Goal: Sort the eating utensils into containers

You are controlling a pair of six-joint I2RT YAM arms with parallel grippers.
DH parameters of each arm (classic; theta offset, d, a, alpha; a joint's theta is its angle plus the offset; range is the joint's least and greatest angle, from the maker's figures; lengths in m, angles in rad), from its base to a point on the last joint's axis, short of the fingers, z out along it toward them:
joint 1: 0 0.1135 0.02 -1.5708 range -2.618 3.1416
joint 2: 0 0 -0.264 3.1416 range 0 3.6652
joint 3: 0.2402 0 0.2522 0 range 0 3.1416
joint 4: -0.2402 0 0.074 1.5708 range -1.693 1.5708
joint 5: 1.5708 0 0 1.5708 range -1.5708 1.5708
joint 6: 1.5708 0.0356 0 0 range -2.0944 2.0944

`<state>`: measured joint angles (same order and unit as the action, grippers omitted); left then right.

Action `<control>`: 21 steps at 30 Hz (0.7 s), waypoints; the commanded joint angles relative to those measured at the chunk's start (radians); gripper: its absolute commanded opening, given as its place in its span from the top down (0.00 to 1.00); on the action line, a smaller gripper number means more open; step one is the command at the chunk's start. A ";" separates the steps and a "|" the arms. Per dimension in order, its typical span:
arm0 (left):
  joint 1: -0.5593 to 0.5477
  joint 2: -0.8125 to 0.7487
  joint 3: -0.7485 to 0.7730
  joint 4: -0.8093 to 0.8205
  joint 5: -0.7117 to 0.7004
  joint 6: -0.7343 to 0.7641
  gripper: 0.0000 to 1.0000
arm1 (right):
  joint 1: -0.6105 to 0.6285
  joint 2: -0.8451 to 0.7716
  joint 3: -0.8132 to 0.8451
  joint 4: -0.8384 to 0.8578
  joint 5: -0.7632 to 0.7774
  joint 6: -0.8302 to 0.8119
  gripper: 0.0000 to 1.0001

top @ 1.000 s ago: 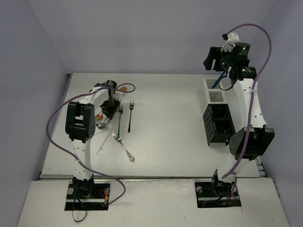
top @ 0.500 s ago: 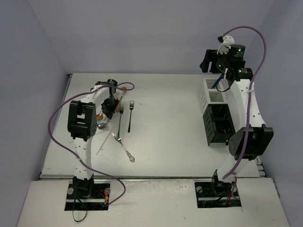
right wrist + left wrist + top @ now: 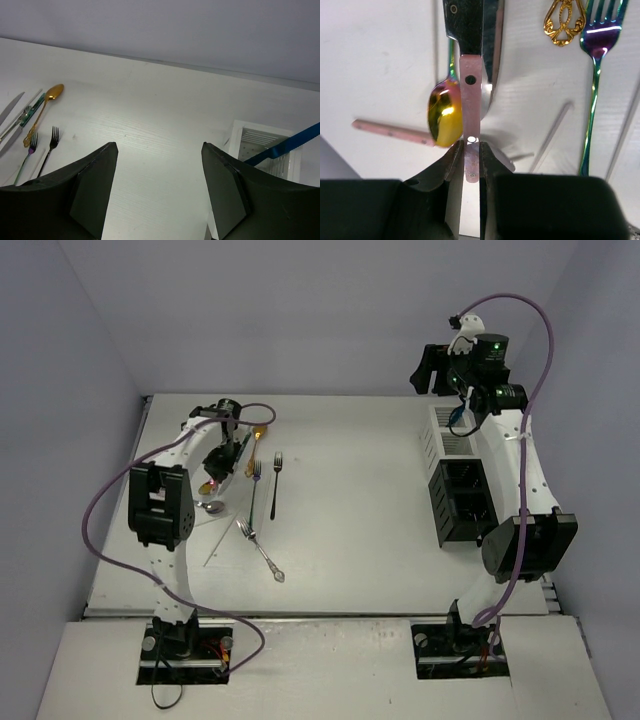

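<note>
My left gripper (image 3: 216,466) (image 3: 471,148) is shut on the pink riveted handle of a silver-bladed knife (image 3: 471,75), over the cutlery pile at the table's left. Under it lie an iridescent gold spoon (image 3: 443,114) and the pink handle of a silver spoon. Beside it lie a gold spoon (image 3: 262,429), a teal-handled fork (image 3: 254,490), a dark fork (image 3: 275,483), a silver fork (image 3: 260,551) and pale sticks (image 3: 222,535). My right gripper (image 3: 430,370) (image 3: 159,150) is open and empty, high and left of the white container (image 3: 447,435), which holds the blue knife (image 3: 462,418) (image 3: 289,145).
The black slatted container (image 3: 462,502) stands just in front of the white one at the right. The table's back edge meets the wall (image 3: 300,340) behind both arms. My purple cables loop above each arm.
My left gripper has closed on the knife handle and risen. My right gripper has swung left, away from the white container.
</note>
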<state>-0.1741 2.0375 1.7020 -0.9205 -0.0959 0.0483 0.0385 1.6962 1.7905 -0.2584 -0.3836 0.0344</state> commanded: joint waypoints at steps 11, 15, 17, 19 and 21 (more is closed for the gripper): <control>0.006 -0.289 0.005 0.014 0.175 -0.096 1.00 | 0.061 -0.013 -0.015 0.060 -0.150 0.196 0.25; -0.005 -0.334 0.019 0.059 0.310 -0.138 1.00 | 0.115 0.046 0.002 0.065 -0.195 0.307 0.12; -0.017 -0.357 0.011 0.091 0.356 -0.153 1.00 | 0.152 0.073 0.015 0.070 -0.201 0.341 0.11; -0.037 -0.384 -0.001 0.138 0.392 -0.161 1.00 | 0.210 0.093 0.022 0.084 -0.207 0.364 0.11; -0.071 -0.414 -0.016 0.174 0.396 -0.164 1.00 | 0.248 0.110 0.024 0.102 -0.208 0.382 0.12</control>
<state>-0.1923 1.7378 1.6875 -0.8676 0.2079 -0.0735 0.2004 1.7784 1.7748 -0.2404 -0.5405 0.3278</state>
